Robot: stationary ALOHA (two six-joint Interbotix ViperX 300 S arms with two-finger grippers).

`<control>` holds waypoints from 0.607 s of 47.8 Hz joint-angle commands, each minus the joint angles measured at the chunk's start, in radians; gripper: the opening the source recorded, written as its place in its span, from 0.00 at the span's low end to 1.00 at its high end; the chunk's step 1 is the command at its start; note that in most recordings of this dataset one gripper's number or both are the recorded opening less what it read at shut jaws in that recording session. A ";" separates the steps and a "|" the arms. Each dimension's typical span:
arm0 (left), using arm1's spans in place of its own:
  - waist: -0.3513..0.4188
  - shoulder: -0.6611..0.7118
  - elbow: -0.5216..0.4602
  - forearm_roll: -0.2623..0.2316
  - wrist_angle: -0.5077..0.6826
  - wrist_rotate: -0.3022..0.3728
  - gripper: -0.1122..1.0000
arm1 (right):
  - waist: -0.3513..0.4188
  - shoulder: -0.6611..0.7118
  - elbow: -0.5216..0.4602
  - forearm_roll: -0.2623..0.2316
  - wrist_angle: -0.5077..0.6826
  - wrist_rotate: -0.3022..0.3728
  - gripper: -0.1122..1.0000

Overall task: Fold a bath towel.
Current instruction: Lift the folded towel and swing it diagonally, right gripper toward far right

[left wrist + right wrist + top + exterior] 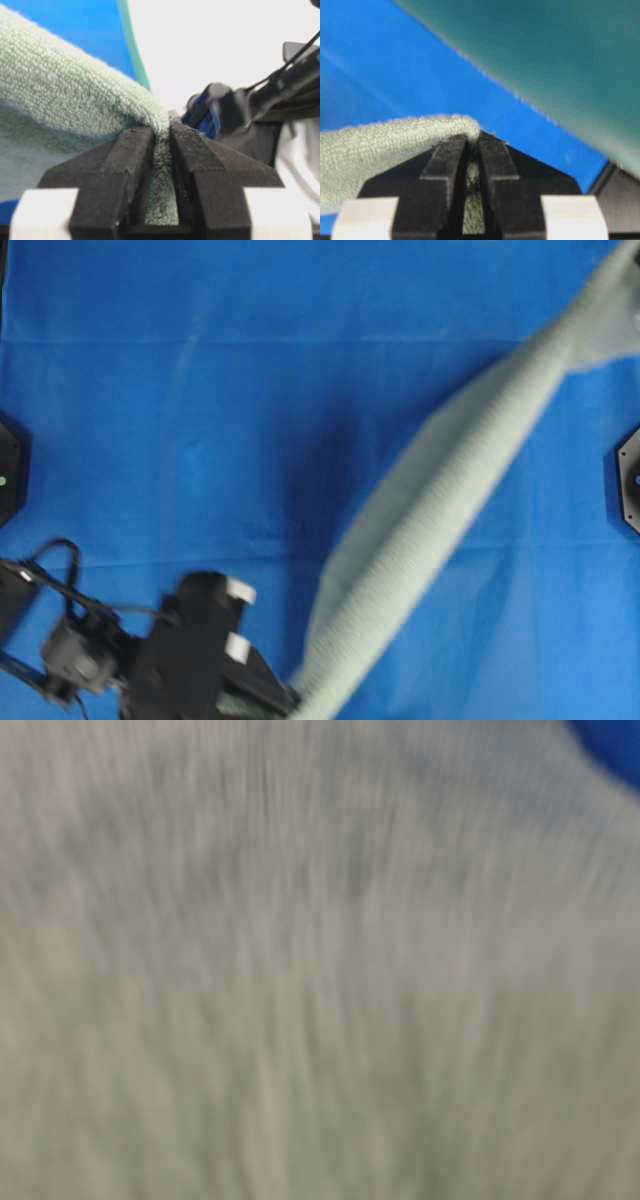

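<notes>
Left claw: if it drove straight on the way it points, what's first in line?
The bath towel it already pinches: the left claw is shut on it. Past that fold, the dark body of the other arm seems next, though depth is unclear.

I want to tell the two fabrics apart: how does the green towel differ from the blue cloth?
The bath towel is pale sage green; the blue cloth is bright blue. The towel looks fuzzy and looped; the cloth looks smooth. The towel hangs stretched in a band, pinched by the left gripper and right gripper; the cloth lies spread flat beneath. Both are plain, unpatterned fabric.

Taut bath towel (440, 490) spans open blue cloth (200, 390).
</notes>
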 commanded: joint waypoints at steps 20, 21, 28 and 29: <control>0.031 -0.183 0.204 -0.003 0.086 -0.058 0.20 | -0.184 0.267 -0.025 -0.198 -0.176 0.005 0.17; 0.040 -0.201 0.232 -0.003 0.083 -0.074 0.20 | -0.216 0.284 -0.023 -0.195 -0.218 -0.002 0.17; 0.100 -0.316 0.439 -0.003 0.080 -0.184 0.20 | -0.430 0.417 -0.023 -0.160 -0.555 -0.029 0.17; 0.106 -0.328 0.463 -0.003 0.080 -0.193 0.20 | -0.451 0.437 -0.025 -0.158 -0.598 -0.031 0.17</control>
